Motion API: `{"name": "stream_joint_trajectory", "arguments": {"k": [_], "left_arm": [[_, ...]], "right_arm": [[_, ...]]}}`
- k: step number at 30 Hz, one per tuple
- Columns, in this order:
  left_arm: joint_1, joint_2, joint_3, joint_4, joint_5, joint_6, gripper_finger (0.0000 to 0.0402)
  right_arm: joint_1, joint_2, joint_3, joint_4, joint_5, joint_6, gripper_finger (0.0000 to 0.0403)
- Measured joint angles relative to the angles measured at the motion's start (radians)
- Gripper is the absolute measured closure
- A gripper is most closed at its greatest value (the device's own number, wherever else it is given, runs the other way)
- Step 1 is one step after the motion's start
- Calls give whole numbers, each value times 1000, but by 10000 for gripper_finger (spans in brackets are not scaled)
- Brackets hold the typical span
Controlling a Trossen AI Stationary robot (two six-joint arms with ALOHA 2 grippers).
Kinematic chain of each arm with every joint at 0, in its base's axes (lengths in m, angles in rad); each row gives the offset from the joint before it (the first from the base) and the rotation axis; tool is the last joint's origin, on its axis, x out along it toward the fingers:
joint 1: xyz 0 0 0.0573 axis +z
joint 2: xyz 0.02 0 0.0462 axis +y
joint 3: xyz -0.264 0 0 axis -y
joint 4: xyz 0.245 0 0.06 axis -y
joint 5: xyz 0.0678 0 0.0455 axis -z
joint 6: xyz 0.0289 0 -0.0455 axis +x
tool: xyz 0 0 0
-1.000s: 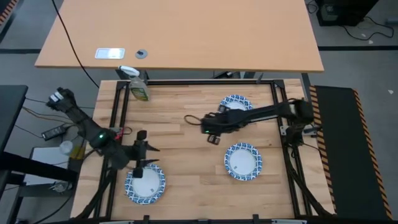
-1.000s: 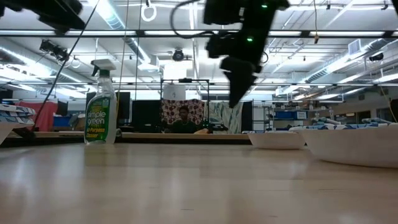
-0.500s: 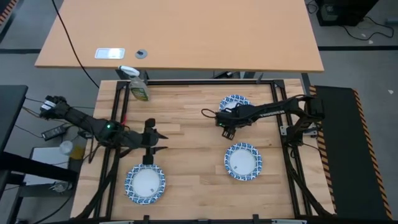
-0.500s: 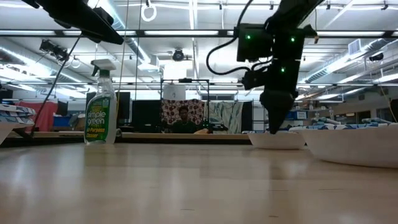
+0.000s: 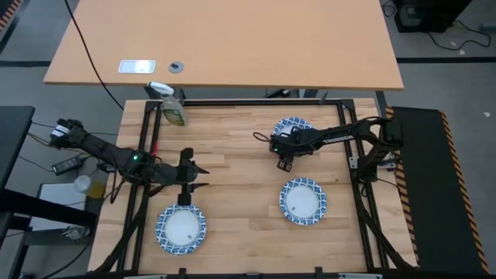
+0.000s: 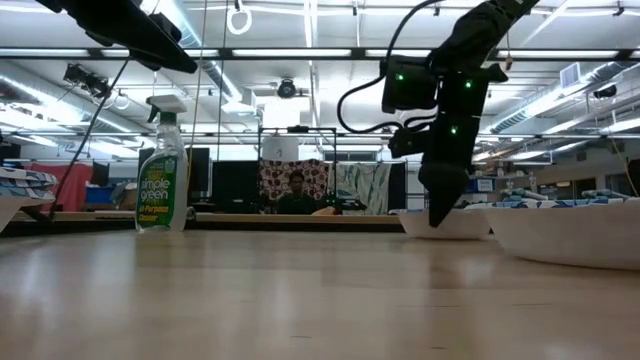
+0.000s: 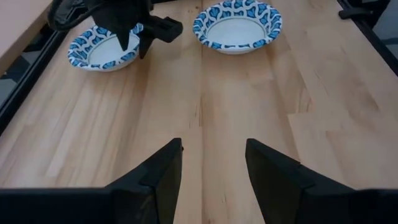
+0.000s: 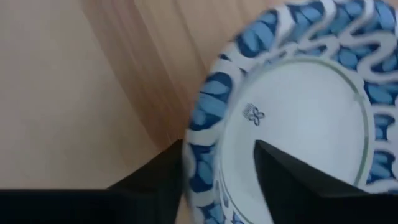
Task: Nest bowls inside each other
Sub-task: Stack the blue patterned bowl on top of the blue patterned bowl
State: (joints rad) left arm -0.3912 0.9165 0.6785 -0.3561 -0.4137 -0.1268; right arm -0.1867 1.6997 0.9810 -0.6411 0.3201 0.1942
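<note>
Three blue-rimmed white bowls rest on their bases on the wooden table: one far right (image 5: 296, 127), one near right (image 5: 303, 200), one near left (image 5: 180, 228). My right gripper (image 5: 284, 157) points steeply down at the far right bowl's left rim. It is open, with one finger outside the rim (image 8: 200, 155) and one over the white inside. In the low view it reaches down to that bowl (image 6: 455, 223). My left gripper (image 5: 191, 179) hangs open over bare wood beyond the near left bowl, and holds nothing (image 7: 211, 168). My right gripper stands astride the far right bowl's rim (image 8: 198, 134) from above, one finger (image 8: 163, 174) just outside the wall and the other (image 8: 277, 171) inside. The bowl sits flat on the table. I cannot tell whether either finger touches it.
A spray bottle (image 5: 172, 109) with a yellow-green label stands at the far left corner (image 6: 162, 170). Black frame rails (image 5: 147, 139) run along the table's sides. Bare wood lies in the middle between the bowls (image 7: 205, 93).
My right gripper has gone toward the table's right edge and down, from the table's middle onto the far right bowl's left rim. My left gripper has swung away from over the near left bowl toward the far edge, then kept still.
</note>
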Motion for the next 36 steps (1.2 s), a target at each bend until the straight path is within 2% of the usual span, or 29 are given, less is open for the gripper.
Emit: {"name": "stream_joint_trajectory", "arguments": {"k": [3, 7, 12, 22, 32, 36], "left_arm": [[-17, 0, 0, 6, -2, -11, 221], [-129, -1, 0, 77, -11, 33, 221], [-254, -2, 0, 92, -145, 42, 221], [-298, -2, 0, 89, -198, -15, 221], [-290, -2, 0, 90, -268, -4, 221], [-290, -3, 0, 90, -283, -4, 221]], "right_arm": [[0, 0, 0, 37, -15, -43, 249], [16, 0, 0, 98, -110, -64, 290], [64, 0, 1, 129, -127, -102, 316], [172, 1, 6, 272, -107, -202, 322], [306, 2, 215, 307, -70, -321, 323], [343, 2, 258, 319, -55, -350, 323]]}}
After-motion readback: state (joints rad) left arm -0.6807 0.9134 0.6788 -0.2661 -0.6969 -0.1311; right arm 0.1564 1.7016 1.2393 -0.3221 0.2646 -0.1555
